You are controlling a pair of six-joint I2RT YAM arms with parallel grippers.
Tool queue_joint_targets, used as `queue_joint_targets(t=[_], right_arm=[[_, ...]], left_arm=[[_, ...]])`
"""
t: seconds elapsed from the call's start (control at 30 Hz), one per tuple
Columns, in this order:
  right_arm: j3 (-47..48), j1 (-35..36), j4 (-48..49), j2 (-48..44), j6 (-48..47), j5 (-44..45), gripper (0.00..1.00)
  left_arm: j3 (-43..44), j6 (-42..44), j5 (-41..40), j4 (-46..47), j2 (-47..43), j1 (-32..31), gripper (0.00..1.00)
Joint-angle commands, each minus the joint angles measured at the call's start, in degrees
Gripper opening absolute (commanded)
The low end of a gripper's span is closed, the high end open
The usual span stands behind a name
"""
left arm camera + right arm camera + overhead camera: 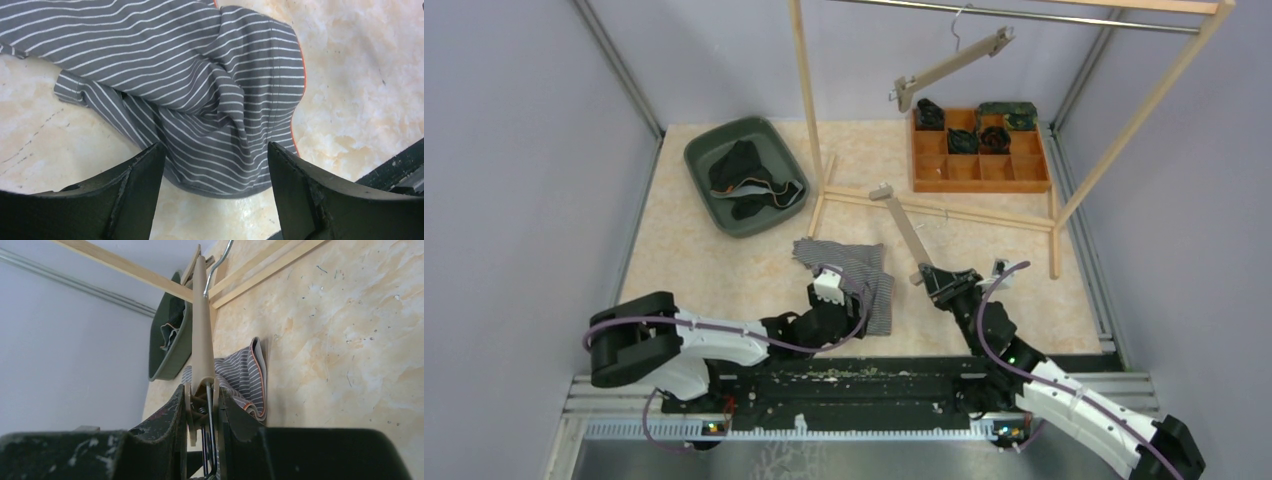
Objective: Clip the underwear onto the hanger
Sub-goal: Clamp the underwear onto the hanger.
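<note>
My left gripper (214,148) gapes over underwear (190,85), right gripper (202,397) clamps hanger (202,325); bunched fabric risks a multi-layer grab.

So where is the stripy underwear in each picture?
Top external: striped underwear in the middle of the tabletop, beneath the left gripper.
Left wrist: fills the upper middle, beyond the open fingers.
Right wrist: centre, lying behind the hanger that the right gripper holds.
Shared landmark: the beige marbled tabletop under it, in all three.
</note>
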Motion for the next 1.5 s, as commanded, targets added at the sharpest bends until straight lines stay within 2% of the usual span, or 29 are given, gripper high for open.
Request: queue_joint_targets(t=[0.0,0.6,0.77,0.9,1.0,1.27,1.47], right_arm=[[-4.91,-0.78,1.98,-0.67,-0.62,0.63,0.0],[-5.08,-0.87,0.99,-1.52,-0.7,1.06,0.0],[-5.17,-1.12,-0.55,-2.92,-0.7,1.36,0.0],[-5.4,-1.31,-1.68,-3.87,-0.72,1.64,0.0],[-5.52,-1.47,-2.05,-4.39,-0.66,1.72,0.0],[-6.12,-1.53,-0.64,-3.93,-0.72,0.93,0.0],[-6.75,-1.57,5.05,-0.12,-1.25,-1.27,0.0]], left_arm=[[1.74,2.63,0.3,5.6,2.5,0.96,0.81],[5.4,11.0,9.76,19.61,15.64,4.69,0.8],[5.22,10.36,10.88,22.67,19.87,4.79,0.62],[3.9,10.0,11.84,27.15,21.89,4.9,0.34],[2.72,9.86,11.86,29.29,21.7,5.0,0.02],[-7.28,7.96,12.29,42.49,12.96,6.18,0.0],[-8.29,6.23,15.85,43.62,7.48,7.75,0.0]])
